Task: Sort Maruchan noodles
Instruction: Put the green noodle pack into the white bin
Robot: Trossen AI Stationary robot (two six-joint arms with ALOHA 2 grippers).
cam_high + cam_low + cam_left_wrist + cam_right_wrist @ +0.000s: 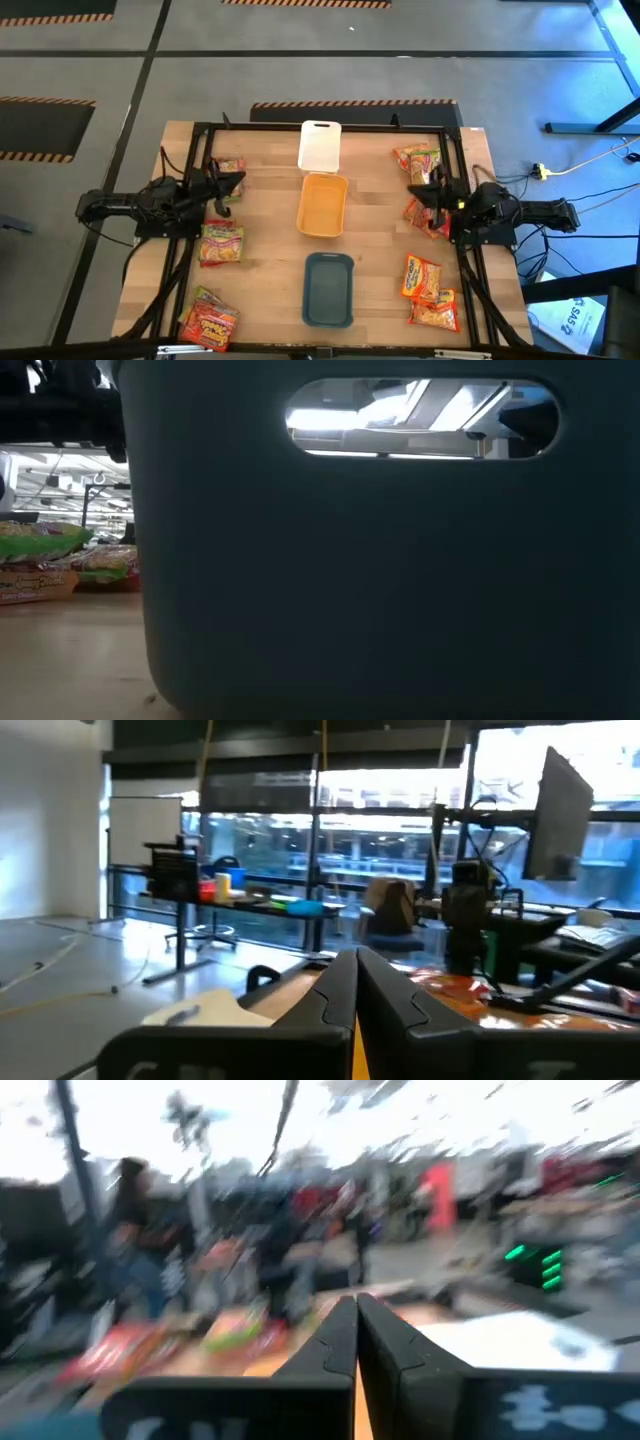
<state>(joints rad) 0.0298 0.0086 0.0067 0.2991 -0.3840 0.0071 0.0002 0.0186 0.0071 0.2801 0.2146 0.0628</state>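
Sorting status: not yet begun, as I judge it; every packet lies on the bare wood and none sits in a tray.
Maruchan noodles, left side: one packet (229, 167) near the far left corner, two overlapping midway down the left edge, and a small overlapping pile (209, 320) at the near left corner.
Maruchan noodles, right side: a pair (418, 160) near the far right corner, two overlapping red packets (424, 216) partly under the right arm, and a cluster (427, 292) toward the near right corner.
Packet pose: all lie flat; the top mid-left packet's long axis runs roughly across the table, the orange one in the near-right cluster runs more along the table's depth, and the rest sit at mixed angles. Print direction is too small to read.
Likely reason for the layout: packets are scattered at both flanks so each arm has its own share, with the bins between.
Trays: white tray (320, 146), orange tray (322, 204) and teal tray (329, 289) form a line down the centre, long axes along the table's depth; probably one per flavour.
Left gripper (236, 183): clenched on nothing, parked just inside the left edge, pointing inward.
Right gripper (415, 192): clenched on nothing, mirrored at the right edge.
Table (270, 270): wooden top inside a dark frame.
Low view: blocked almost wholly by the teal tray's wall; a few packets show beside it.
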